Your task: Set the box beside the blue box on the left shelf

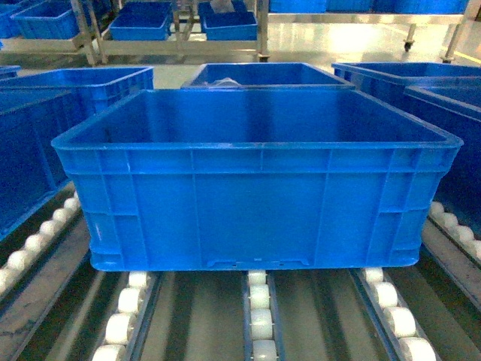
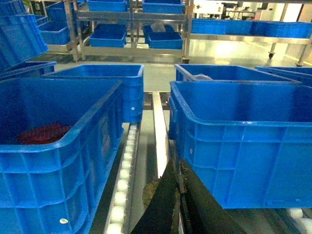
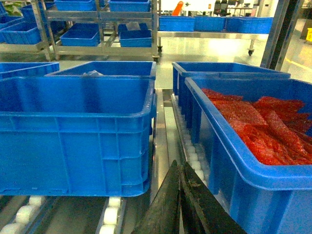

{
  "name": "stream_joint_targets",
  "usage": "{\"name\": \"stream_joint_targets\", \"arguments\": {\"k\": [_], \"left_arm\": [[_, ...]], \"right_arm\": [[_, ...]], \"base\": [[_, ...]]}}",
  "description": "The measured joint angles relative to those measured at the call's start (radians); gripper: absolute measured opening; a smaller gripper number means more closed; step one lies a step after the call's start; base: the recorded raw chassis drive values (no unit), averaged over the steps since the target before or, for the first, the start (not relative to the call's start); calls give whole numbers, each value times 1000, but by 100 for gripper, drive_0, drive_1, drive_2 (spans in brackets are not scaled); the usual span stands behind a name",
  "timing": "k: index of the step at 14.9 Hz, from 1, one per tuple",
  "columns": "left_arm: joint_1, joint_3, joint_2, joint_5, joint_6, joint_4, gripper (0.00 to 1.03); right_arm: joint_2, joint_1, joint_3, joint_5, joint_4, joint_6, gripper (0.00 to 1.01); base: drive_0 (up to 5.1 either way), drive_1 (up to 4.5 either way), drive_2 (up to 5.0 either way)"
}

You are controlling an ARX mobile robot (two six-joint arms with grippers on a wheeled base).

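Note:
The box (image 1: 255, 180), a large empty bright-blue crate, sits square on the white rollers of the left shelf (image 1: 259, 308). It fills the right of the left wrist view (image 2: 243, 141) and the left of the right wrist view (image 3: 73, 131). To its left stands another blue box (image 1: 30, 150) (image 2: 48, 151) holding something dark red. My left gripper (image 2: 174, 163) is shut and empty, low in the gap between these two crates. My right gripper (image 3: 179, 165) is shut and empty in the gap on the box's other side. Neither gripper shows in the head view.
A blue crate of red bags (image 3: 253, 131) stands close on the right. More blue crates (image 1: 267, 75) sit behind on the rollers. A bright metal divider rail (image 2: 160, 141) runs between the lanes. Metal racks with blue trays (image 2: 131, 34) stand across the aisle.

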Motion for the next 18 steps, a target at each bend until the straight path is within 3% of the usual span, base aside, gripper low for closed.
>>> {"name": "stream_joint_targets", "arguments": {"k": [1,2,3,7,9,10,14,18], "left_arm": [[0,0,-18,0,0,-18,1],[0,1,-84,0,0,-109,1],[0,0,-179,0,0,-203,1],[0,0,-183,1,1,-200,4],[0,0,-183,1,1,-200,33],[0,0,-183,1,1,-200,41],[0,0,-183,1,1,-200,97],[0,0,-183,1,2,-200,98]], "right_arm": [[-17,0,0,0,-18,0,2],[-103,0,0,-3,-156,0,2],[-184,0,0,-1,-177,0,2],[-183,0,0,0,-193,-1,6],[-183,0,0,0,-193,-1,37],[-183,0,0,0,-193,-1,42],[-183,0,0,0,-193,0,99],[-183,0,0,0,-193,0,98]], "base": [[0,0,0],[0,0,0],[0,0,0],[0,0,0],[0,0,0],[0,0,0],[0,0,0],[0,0,0]]}}
